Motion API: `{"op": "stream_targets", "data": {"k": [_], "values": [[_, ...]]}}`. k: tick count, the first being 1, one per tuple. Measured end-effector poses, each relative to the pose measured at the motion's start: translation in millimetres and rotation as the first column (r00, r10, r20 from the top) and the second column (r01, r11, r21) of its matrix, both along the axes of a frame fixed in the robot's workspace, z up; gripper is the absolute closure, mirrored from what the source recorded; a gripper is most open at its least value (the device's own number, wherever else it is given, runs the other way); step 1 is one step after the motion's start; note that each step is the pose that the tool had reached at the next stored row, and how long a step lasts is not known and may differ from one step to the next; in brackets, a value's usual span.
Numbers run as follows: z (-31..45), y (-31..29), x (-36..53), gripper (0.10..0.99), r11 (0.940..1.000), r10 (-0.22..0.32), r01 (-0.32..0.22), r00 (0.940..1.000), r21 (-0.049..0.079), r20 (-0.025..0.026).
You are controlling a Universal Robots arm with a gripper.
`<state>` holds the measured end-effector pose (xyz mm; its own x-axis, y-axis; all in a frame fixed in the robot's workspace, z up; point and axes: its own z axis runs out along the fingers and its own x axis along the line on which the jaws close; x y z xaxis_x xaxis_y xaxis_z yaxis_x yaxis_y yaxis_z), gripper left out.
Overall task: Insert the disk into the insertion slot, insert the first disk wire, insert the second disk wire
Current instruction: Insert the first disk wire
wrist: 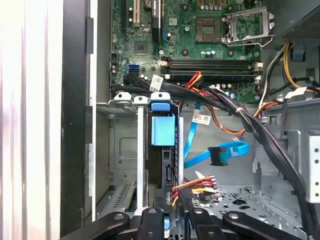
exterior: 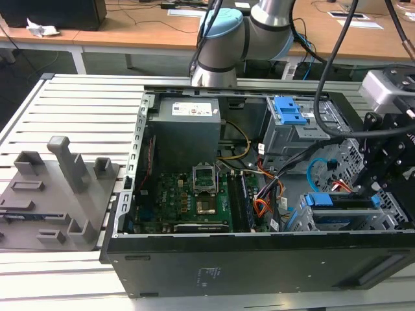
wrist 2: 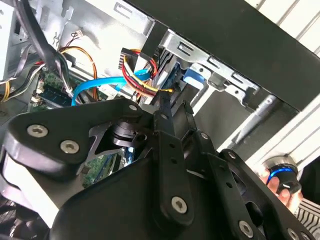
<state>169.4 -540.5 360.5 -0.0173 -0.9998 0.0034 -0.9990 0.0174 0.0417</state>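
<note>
The black two-fingered gripper hangs low at the near end of the open black computer case, toward the exterior view's right. Its fingers are part open, and they appear to pinch the dark plug of the red, orange, yellow and black wire bundle. Gripping the plug body likely lets the wires trail freely aside while the contacts face the drive.

The silver-grey hard drive in its bright blue plastic carrier stands on edge, seated in the low grey perforated drive cage. So the first step looks done, and the drive's edge sits directly under the gripper, within reach for plugging.

The thin light-blue flat cable loops loose just beside the drive, its small dark plug unconnected. It lies between the drive and the taller grey cage with a blue latch, clear of the gripper.
</note>
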Motion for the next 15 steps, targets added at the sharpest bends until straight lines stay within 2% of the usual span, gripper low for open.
{"op": "stream_targets", "data": {"k": [1, 6, 8, 9, 13, 15], "values": [[5.4, 0.0, 0.0, 0.824, 1.0, 0.0, 0.0, 1.0, 0.0, 0.0], [5.6, 0.0, 0.0, 0.839, 1.0, 0.0, 0.0, 1.0, 0.003, 0.0], [5.6, 0.0, 0.0, 0.969, 1.0, 0.0, 0.0, 1.0, 0.005, 0.0001], [5.5, 0.0, 0.0, 0.98, 1.0, 0.0, 0.0, 1.0, 0.006, 0.0], [5.5, 0.0, -0.1, 0.98, 1.0, 0.0, 0.0, 1.0, 0.007, 0.0], [5.6, 0.0, -4.5, 0.98, 1.0, 0.0, 0.0, 1.0, 0.007, 0.0001]]}}
